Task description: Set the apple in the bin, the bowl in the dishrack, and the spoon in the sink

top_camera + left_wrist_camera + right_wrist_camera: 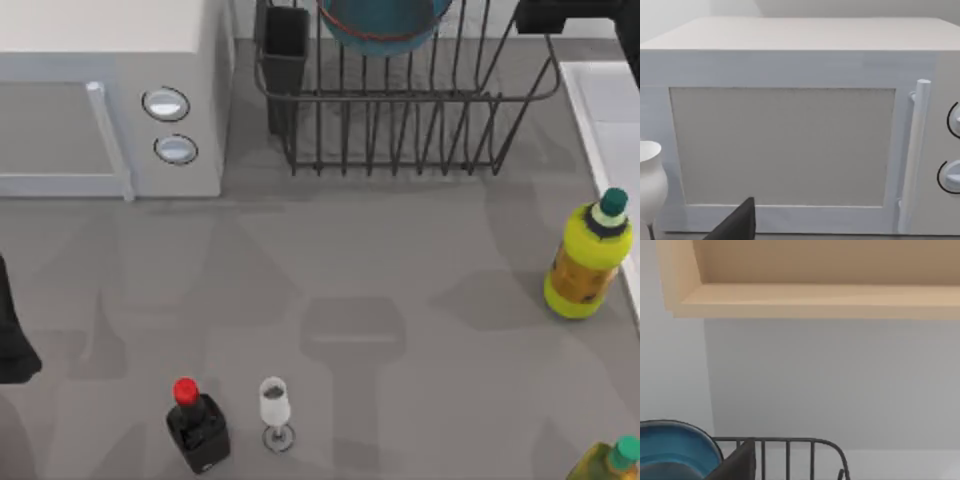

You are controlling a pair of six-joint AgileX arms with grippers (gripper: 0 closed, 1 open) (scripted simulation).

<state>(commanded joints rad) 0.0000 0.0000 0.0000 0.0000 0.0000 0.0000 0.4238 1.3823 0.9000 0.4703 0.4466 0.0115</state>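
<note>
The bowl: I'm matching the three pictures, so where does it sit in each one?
Top view: the bowl stands at the top edge, inside the dishrack, right of the microwave.
Left wrist view: not in it; this picture faces the microwave's front.
Right wrist view: the bowl's teal curve is at the lower left corner, beside the rack's bars.
Shared landmark: the dishrack, in the top and right wrist views.

The top view looks straight down on the grey table (pixel 380 270); the left wrist view faces the white box-shaped microwave with two round knobs (pixel 790 130) from close, level with its door; the right wrist view looks over the black wire dishrack (pixel 790 450) toward the wall; both objects also appear in the top view.
</note>
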